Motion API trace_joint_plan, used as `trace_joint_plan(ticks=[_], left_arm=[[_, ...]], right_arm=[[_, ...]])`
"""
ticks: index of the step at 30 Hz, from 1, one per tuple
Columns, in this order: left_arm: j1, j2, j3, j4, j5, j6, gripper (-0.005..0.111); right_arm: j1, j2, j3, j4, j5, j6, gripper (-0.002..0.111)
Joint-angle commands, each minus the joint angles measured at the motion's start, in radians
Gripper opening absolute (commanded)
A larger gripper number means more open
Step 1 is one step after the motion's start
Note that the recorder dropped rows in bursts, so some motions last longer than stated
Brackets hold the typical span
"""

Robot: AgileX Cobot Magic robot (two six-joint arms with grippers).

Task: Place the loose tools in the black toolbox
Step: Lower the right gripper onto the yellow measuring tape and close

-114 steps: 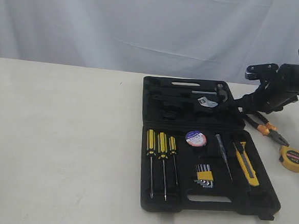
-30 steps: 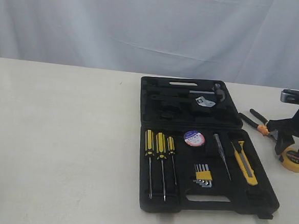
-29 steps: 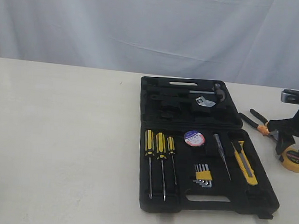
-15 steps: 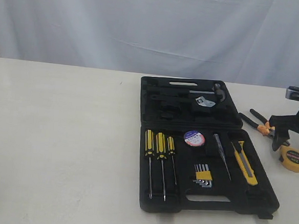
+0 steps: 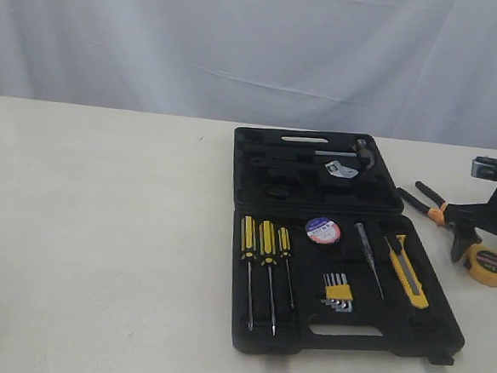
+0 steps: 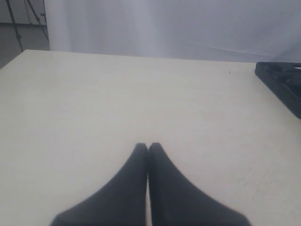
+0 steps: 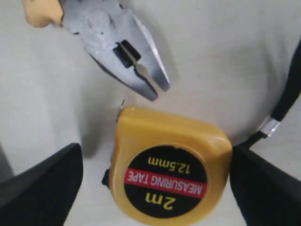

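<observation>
The black toolbox [image 5: 259,337] lies open on the table, and one corner of it [image 6: 282,82] shows in the left wrist view. In its near half rest the yellow-black utility knife [image 5: 407,272] and the small tape roll [image 5: 323,231]. The black-handled pliers [image 5: 435,208] lie on the table right of the box, their steel nose [image 7: 127,52] close to the round yellow tape measure [image 5: 488,265] [image 7: 169,176]. My right gripper [image 5: 487,250] [image 7: 155,188] is open, its fingers [image 7: 42,183] straddling the tape measure. My left gripper [image 6: 148,147] is shut, empty, over bare table.
Three striped screwdrivers [image 5: 261,256], a hex-key set [image 5: 338,291] and a thin probe [image 5: 369,256] sit in the toolbox's near half. A wrench [image 5: 342,168] lies in the far half. A black strap with a metal crimp [image 7: 275,120] runs beside the tape measure. A white curtain hangs behind.
My right gripper has swung from the toolbox's back right corner out to the tape measure, and over the last second has settled with its fingers on either side of it. The tools have stayed put.
</observation>
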Motion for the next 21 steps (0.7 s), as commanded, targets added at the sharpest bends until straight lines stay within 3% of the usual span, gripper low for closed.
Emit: trace_joint_plan(ticks=[1, 7, 15, 21], left_arm=[[-0.006, -0.003, 0.004, -0.004, 0.000, -0.002, 0.000], [-0.006, -0.003, 0.004, 0.006, 0.000, -0.002, 0.000], [-0.006, -0.003, 0.004, 0.004, 0.000, -0.002, 0.000], [-0.006, -0.003, 0.004, 0.004, 0.000, -0.002, 0.000]], right_arm=[[-0.008, 0.008, 0.004, -0.011, -0.013, 0.007, 0.076], [-0.008, 0.012, 0.004, -0.011, -0.021, 0.019, 0.050], [-0.008, 0.012, 0.004, -0.011, -0.021, -0.010, 0.047], [-0.008, -0.020, 0.004, -0.007, 0.001, -0.036, 0.027]])
